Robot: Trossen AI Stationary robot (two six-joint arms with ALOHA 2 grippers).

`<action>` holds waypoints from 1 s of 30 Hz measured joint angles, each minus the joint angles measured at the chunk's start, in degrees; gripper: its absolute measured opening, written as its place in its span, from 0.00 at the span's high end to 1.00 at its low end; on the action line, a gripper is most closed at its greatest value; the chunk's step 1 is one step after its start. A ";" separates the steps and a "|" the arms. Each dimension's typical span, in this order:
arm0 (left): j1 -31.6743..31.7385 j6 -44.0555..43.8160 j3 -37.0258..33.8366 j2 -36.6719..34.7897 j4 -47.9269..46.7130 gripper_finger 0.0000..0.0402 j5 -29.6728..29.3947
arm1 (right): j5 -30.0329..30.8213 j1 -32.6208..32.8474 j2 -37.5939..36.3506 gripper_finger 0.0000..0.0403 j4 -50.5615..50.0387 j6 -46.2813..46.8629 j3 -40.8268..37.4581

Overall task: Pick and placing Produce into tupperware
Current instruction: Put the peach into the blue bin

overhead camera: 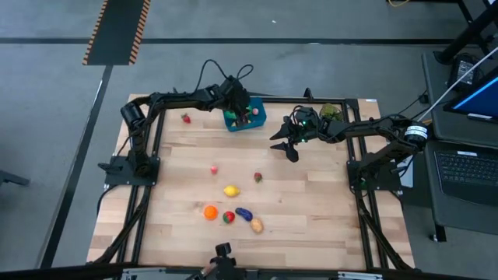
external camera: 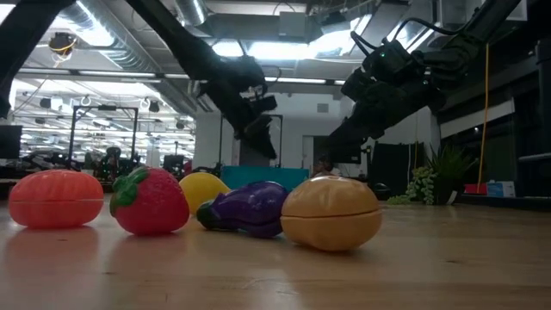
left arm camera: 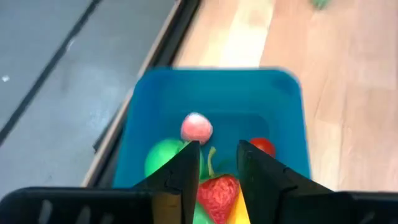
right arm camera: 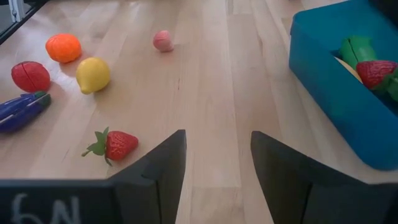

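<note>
- Left gripper (overhead camera: 243, 113) hangs over the blue tupperware (overhead camera: 257, 118) at the far middle of the worktop (overhead camera: 311, 210); jaws slightly parted, nothing clamped between them.
- In the left wrist view a small pink ball (left arm camera: 196, 128) shows just ahead of the jaw tips, inside the box; cannot tell if it touches anything.
- Tupperware holds a small pink ball, a strawberry (left arm camera: 217, 193), green piece (left arm camera: 163, 158), a red piece (left arm camera: 262, 147), yellow bit at the edge.
- Right gripper (overhead camera: 289, 145) sits just right of the tupperware, above bare worktop; jaws about half open, empty.
- Loose produce on the worktop: strawberry (overhead camera: 186, 118) far left, pink ball (overhead camera: 214, 169) and strawberry (overhead camera: 257, 177) mid, lemon (overhead camera: 231, 190) nearer.
- Near cluster: orange (overhead camera: 210, 211), red-green piece (overhead camera: 228, 217), eggplant (overhead camera: 244, 213), potato (overhead camera: 256, 225), close together.
- Leafy plant sprig (overhead camera: 332, 111) at far right, behind the right arm.
</note>
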 joint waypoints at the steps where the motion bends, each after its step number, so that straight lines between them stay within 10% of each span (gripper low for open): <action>1: -0.11 -0.11 0.00 -0.90 -0.13 0.75 0.02 | 0.00 0.00 0.00 0.55 -0.02 0.00 0.00; 16: -7.48 1.54 -2.49 -16.00 -1.41 0.84 0.28 | 0.00 0.01 0.00 0.55 0.00 0.37 0.00; 30: -16.50 -4.40 -28.87 -37.33 18.69 0.92 -3.56 | 0.00 0.01 0.00 0.55 0.00 0.39 0.00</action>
